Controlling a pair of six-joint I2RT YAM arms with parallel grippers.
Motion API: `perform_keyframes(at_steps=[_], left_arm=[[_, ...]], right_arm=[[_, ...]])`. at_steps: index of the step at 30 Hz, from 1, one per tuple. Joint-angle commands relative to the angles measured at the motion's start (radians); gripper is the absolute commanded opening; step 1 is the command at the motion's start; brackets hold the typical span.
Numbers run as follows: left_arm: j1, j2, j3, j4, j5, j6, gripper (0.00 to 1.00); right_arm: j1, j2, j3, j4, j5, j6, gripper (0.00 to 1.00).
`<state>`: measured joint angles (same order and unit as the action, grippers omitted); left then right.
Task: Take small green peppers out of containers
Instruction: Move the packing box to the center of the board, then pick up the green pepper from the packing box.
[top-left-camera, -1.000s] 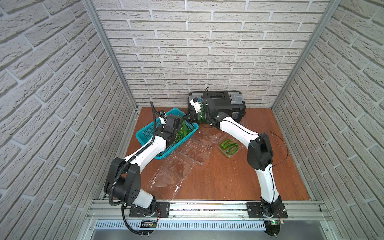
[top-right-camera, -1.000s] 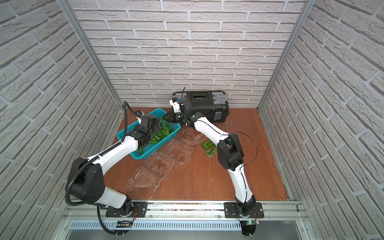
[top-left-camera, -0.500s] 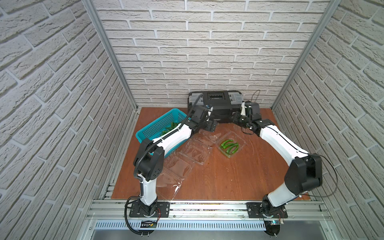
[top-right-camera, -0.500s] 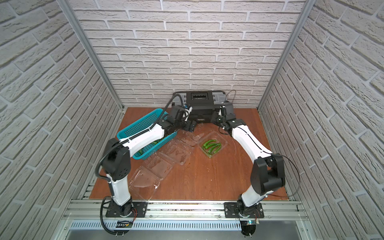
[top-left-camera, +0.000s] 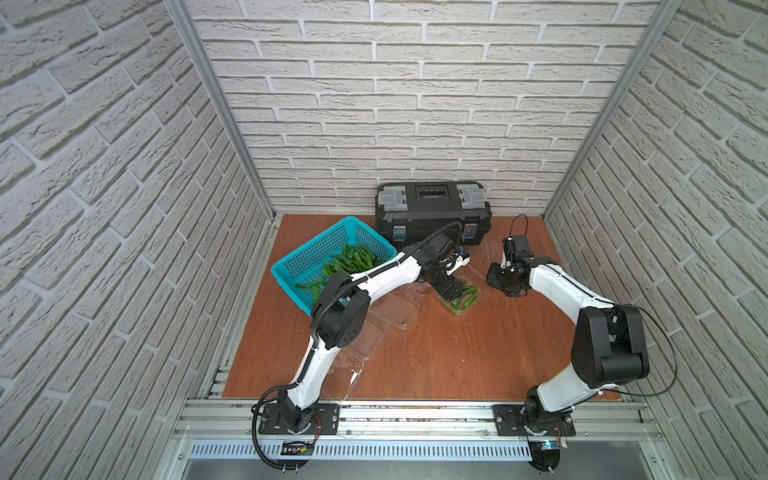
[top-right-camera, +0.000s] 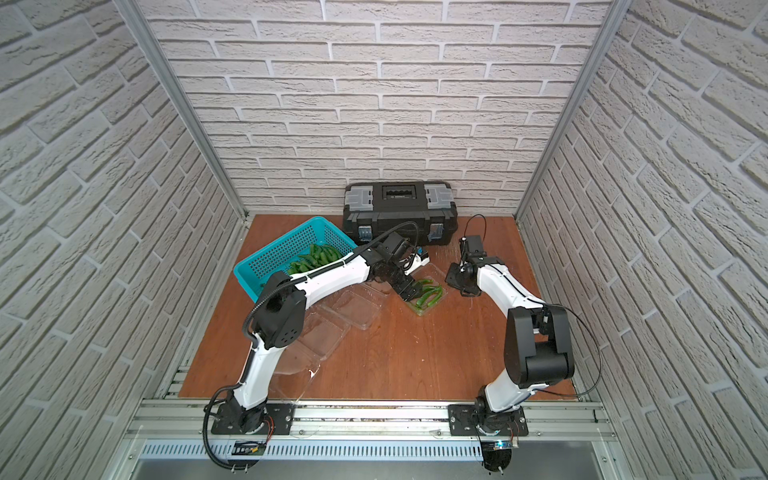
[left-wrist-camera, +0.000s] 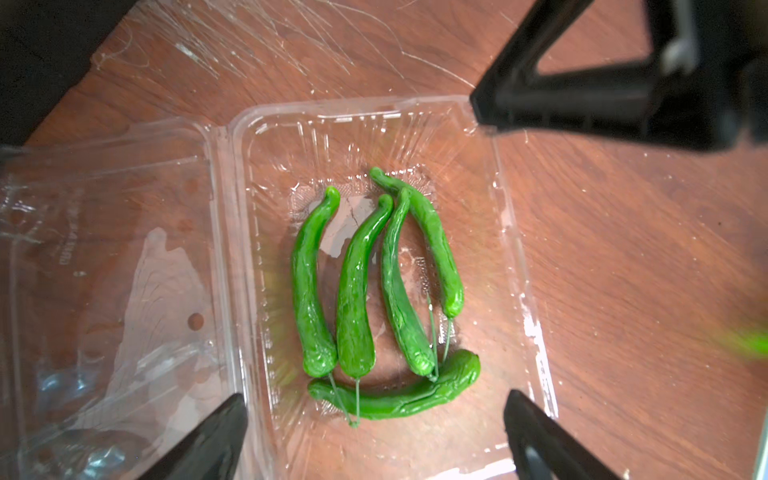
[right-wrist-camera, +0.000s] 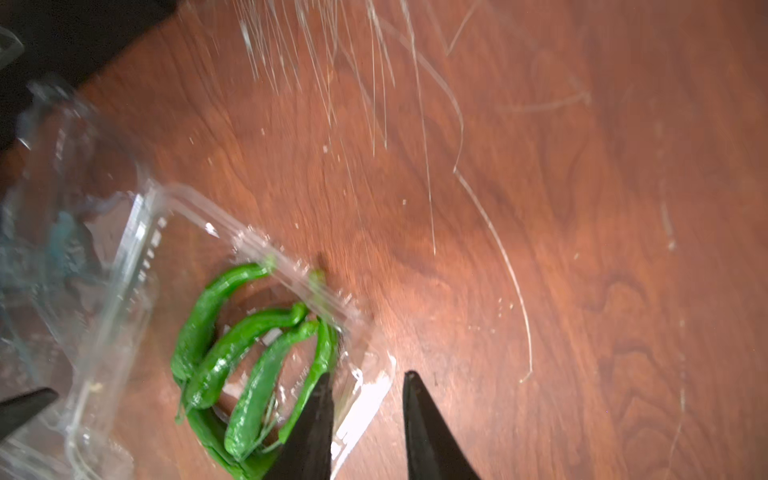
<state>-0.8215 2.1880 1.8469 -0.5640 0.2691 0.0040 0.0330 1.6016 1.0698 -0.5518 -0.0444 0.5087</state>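
Note:
Several small green peppers (left-wrist-camera: 353, 291) lie side by side in an open clear container (left-wrist-camera: 505, 216), right of centre on the table in both top views (top-left-camera: 478, 300) (top-right-camera: 444, 296). My left gripper (left-wrist-camera: 376, 409) hangs open just above them, its fingers (left-wrist-camera: 232, 419) spread wide. My right gripper (right-wrist-camera: 366, 376) stands at the tray's right edge (top-left-camera: 505, 284). It is open by a narrow gap, above the table just beside the container's rim (right-wrist-camera: 249, 237). More peppers (top-left-camera: 349, 259) lie in the teal basket.
The teal basket (top-left-camera: 307, 257) stands at the back left and a black toolbox (top-left-camera: 432, 208) against the back wall. Two empty open containers (top-left-camera: 395, 313) (top-left-camera: 361, 345) lie under my left arm. Bare wood (top-left-camera: 478, 357) stretches towards the front.
My left gripper has swung from the basket across to the container with peppers. The right gripper has left the basket side, come down at the container's right edge, and kept its jaws about as open as before.

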Motion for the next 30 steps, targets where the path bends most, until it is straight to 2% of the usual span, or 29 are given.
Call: perform_keyframes(at_steps=[1, 7, 14, 18, 25, 30], left_arm=[[-0.006, 0.022, 0.029, -0.012, 0.000, 0.024, 0.95], [-0.005, 0.033, 0.033, -0.011, -0.004, 0.026, 0.93], [-0.005, 0.035, 0.033, -0.027, -0.026, 0.036, 0.90], [-0.005, 0.040, 0.033, -0.055, -0.059, 0.054, 0.85], [-0.013, 0.049, 0.031, -0.084, -0.111, 0.086, 0.73], [-0.021, 0.069, 0.038, -0.120, -0.147, 0.113, 0.67]], right_arm=[[0.009, -0.010, -0.034, 0.002, -0.065, -0.021, 0.29], [0.077, -0.028, -0.072, 0.014, -0.134, 0.010, 0.29], [0.216, -0.023, -0.054, 0.020, -0.187, 0.064, 0.29], [0.243, -0.034, -0.034, 0.013, -0.161, 0.112, 0.31], [0.239, -0.103, 0.010, -0.038, -0.010, 0.145, 0.33], [0.230, -0.133, 0.007, -0.051, 0.032, 0.162, 0.34]])
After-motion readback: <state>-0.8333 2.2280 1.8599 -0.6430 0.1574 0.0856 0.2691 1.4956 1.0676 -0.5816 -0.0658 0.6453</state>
